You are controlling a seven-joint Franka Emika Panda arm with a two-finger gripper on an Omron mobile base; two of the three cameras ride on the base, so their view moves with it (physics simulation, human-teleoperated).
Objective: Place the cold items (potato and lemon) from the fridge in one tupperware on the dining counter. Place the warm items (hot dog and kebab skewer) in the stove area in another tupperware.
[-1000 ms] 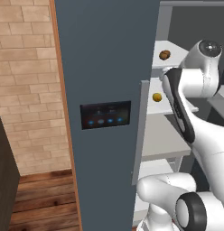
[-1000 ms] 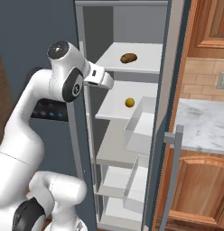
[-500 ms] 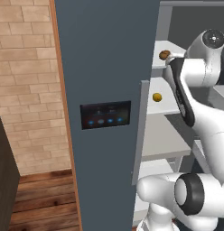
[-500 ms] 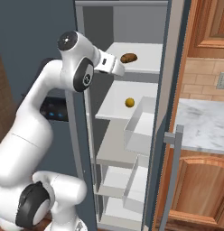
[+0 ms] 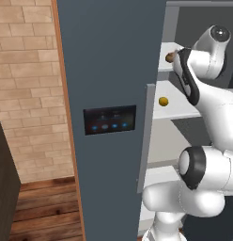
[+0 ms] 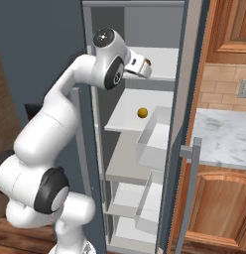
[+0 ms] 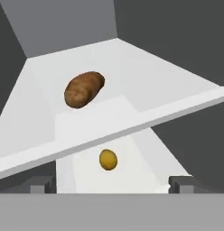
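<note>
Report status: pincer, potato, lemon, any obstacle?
Pincer open, empty, facing fridge shelves. Potato on upper shelf, lemon one shelf below. No obstacle visible.

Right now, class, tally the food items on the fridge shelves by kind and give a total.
Potato: 1
Lemon: 1
Total: 2

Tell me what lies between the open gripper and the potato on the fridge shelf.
Nothing: in the hand view, bare white shelf stretches from the gripper to the potato; the lemon sits one shelf lower.
</note>
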